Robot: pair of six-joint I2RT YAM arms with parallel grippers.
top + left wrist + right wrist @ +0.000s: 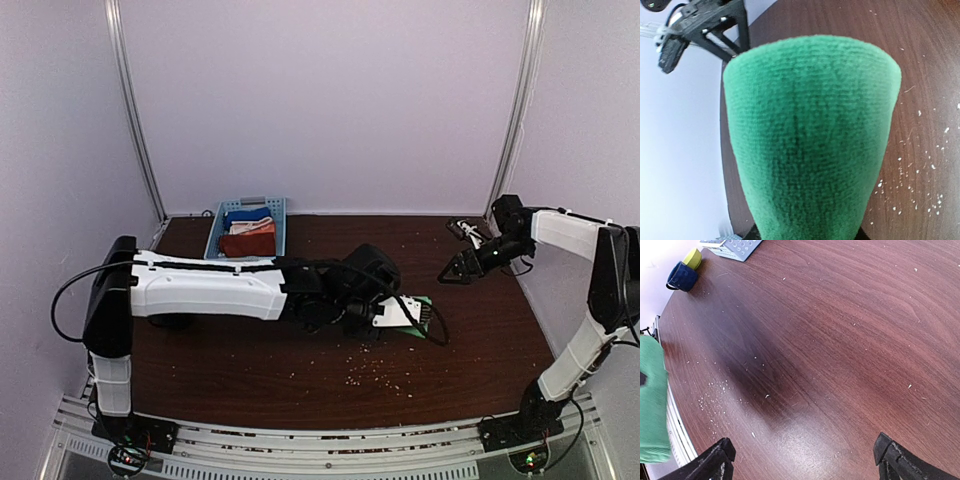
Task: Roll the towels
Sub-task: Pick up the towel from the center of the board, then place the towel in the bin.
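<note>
Starting left: rust towel (247, 243) lies in basket (216, 238), back of counter (300, 370). Green towel (810, 140) mid-counter at my left hand (395, 316), long axis pointing right; cloth hides fingers, grip unclear. Right hand (455, 270) fingers apart, well apart from both towels.

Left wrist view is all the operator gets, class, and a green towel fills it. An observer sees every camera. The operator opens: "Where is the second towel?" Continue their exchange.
Observer: The rust towel lies in the blue basket at the far left of the table.
Operator: Is anything else in there?
Observer: A blue cloth sits behind it, nearer the back wall.
Operator: Is the right pincer free?
Observer: Yes. The right pincer is open above the table's right side, with nothing between its fingers.
</note>
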